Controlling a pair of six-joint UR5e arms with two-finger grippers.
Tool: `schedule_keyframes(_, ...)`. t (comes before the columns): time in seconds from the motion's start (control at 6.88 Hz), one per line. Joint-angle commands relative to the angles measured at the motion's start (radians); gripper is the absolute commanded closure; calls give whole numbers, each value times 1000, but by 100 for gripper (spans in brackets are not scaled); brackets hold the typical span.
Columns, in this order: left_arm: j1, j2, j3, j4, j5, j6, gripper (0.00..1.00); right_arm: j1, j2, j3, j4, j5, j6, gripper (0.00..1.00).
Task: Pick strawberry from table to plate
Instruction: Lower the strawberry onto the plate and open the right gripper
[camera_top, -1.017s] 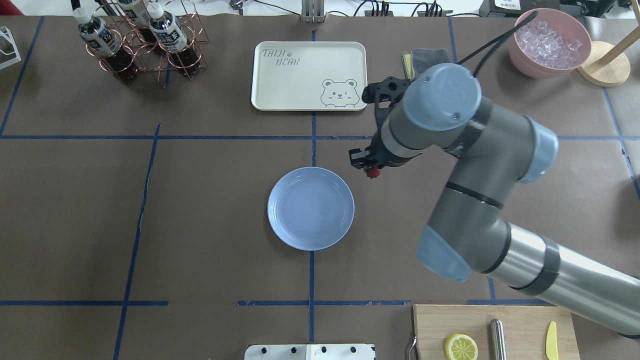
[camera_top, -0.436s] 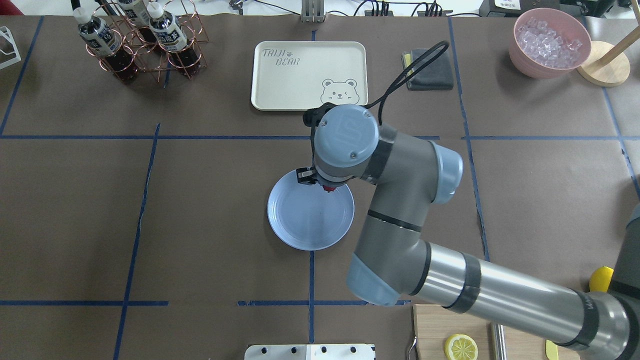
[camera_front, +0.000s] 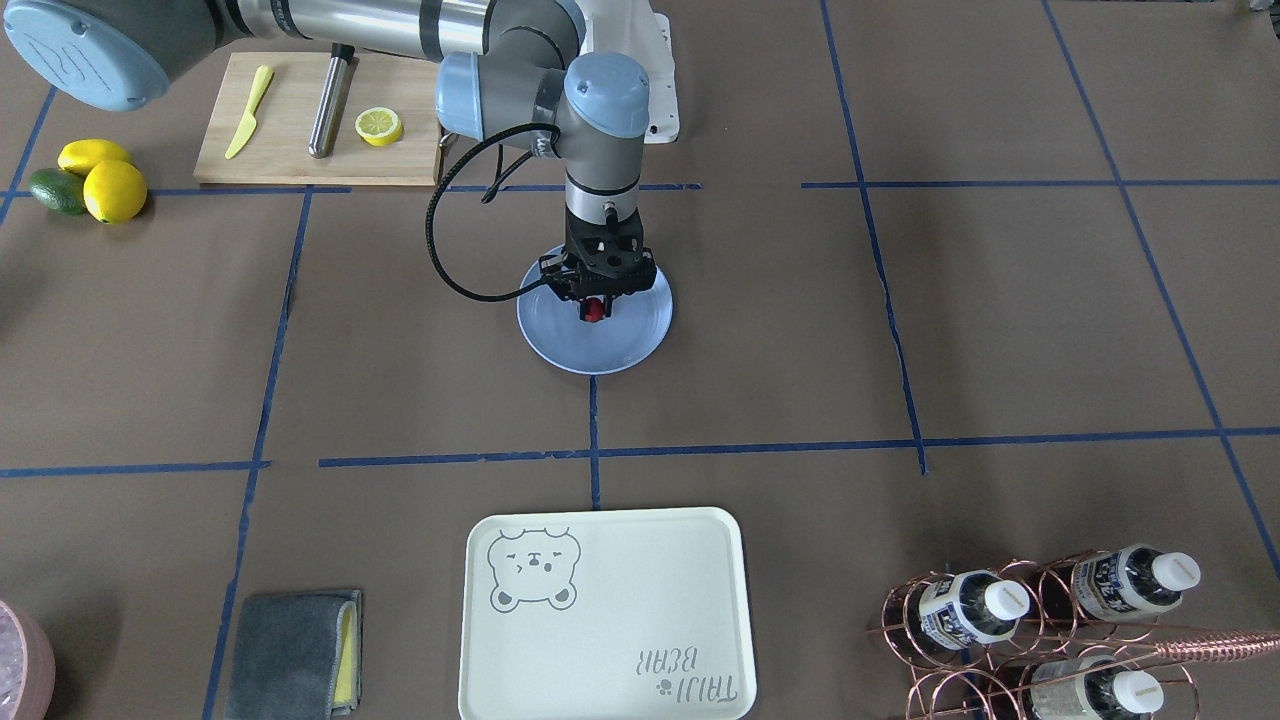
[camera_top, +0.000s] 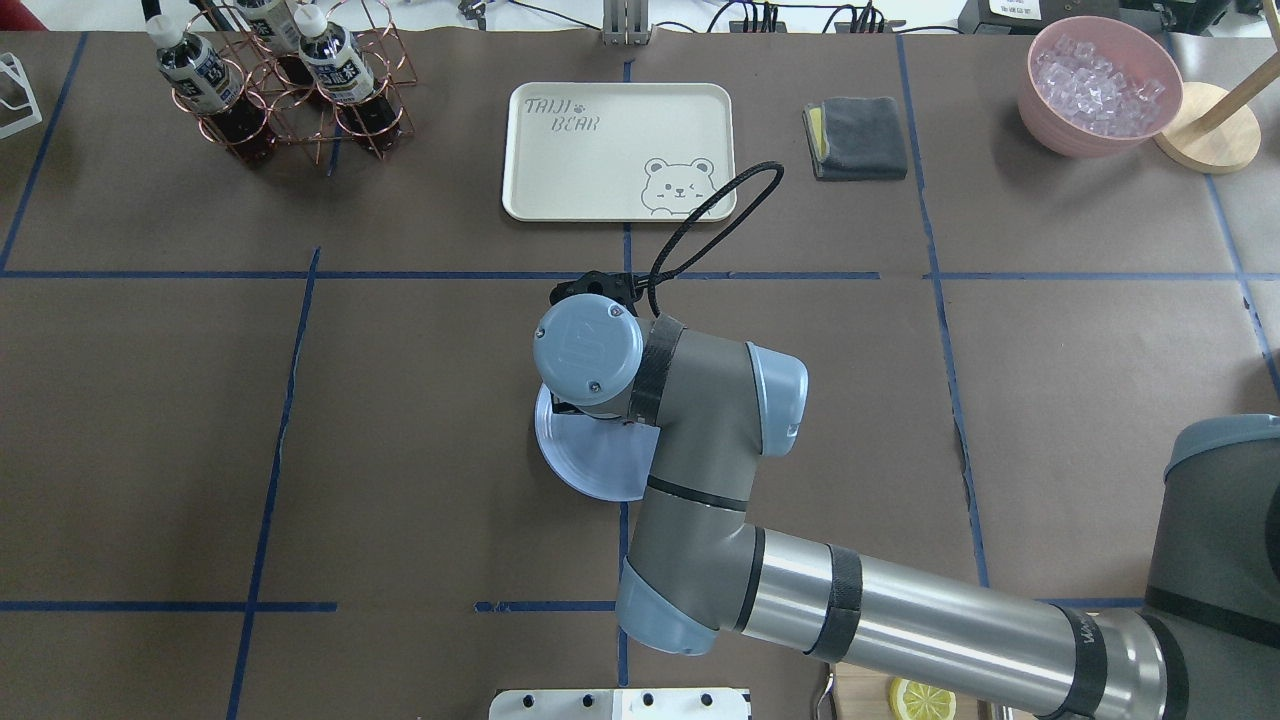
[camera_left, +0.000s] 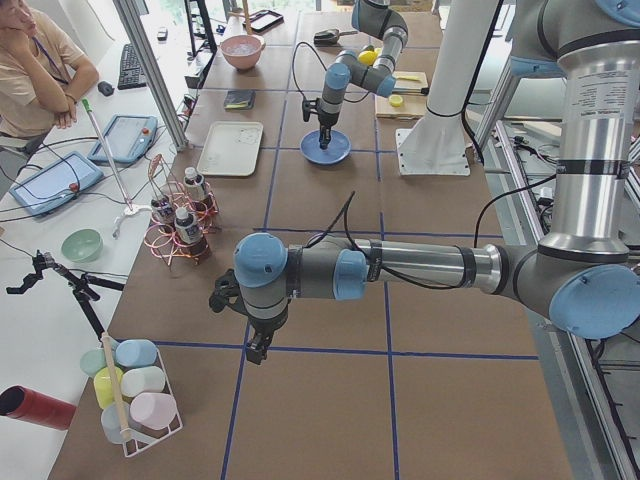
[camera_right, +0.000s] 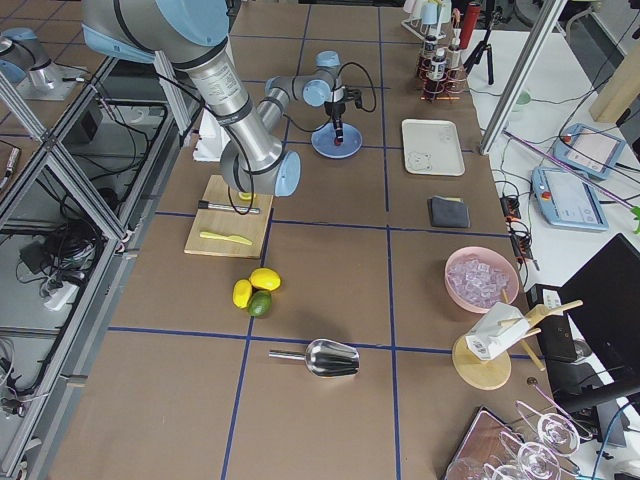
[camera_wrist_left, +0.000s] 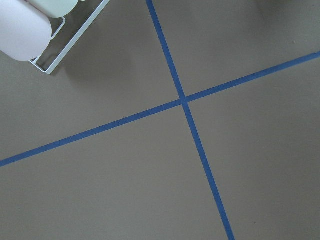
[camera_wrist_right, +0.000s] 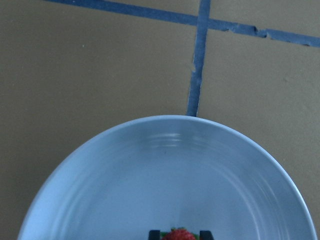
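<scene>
**A:** Strawberry and drop spot: how are they lying to each other? Start wide.

**B:** The desk (camera_front: 900, 300) is carrying the plate (camera_front: 560, 345) near its middle, over a single blue tape line (camera_front: 760, 447). The right hand (camera_front: 595, 304) is pointing straight down above that plate.

**A:** And what is that hand doing?

**B:** It is gripping the strawberry (camera_front: 594, 311). The wrist view is showing the red berry pinched between two dark fingertips (camera_wrist_right: 155, 234), with the plate's floor filling the picture beneath.

**A:** So which way is the plate lying from the berry?

**B:** Directly underneath. The berry is hanging over about mid-plate, with the rim well apart from it on every side. I am judging that no sideways travel is needed, only letting go, perhaps after easing lower. I cannot tell whether the berry is touching the plate.

**A:** Is the left hand (camera_left: 258, 350) mattering here?

**B:** No. It is hanging over the far end of the desk, well apart from the plate. I cannot tell whether it is open or closed.
</scene>
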Motion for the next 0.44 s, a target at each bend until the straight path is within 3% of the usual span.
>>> schedule_keyframes(0.0, 0, 0, 0, -3, 0, 0, 0, -1, 1, -4, 0, -1, 2, 21)
schedule_keyframes(0.15, 0, -2, 0, -4, 0, 0, 0, -1, 1, -3, 0, -1, 2, 2)
schedule_keyframes(0.29, 0, 0, 0, -6, 0, 1, 0, 7, 0, 16, 5, 1, -6, 2)
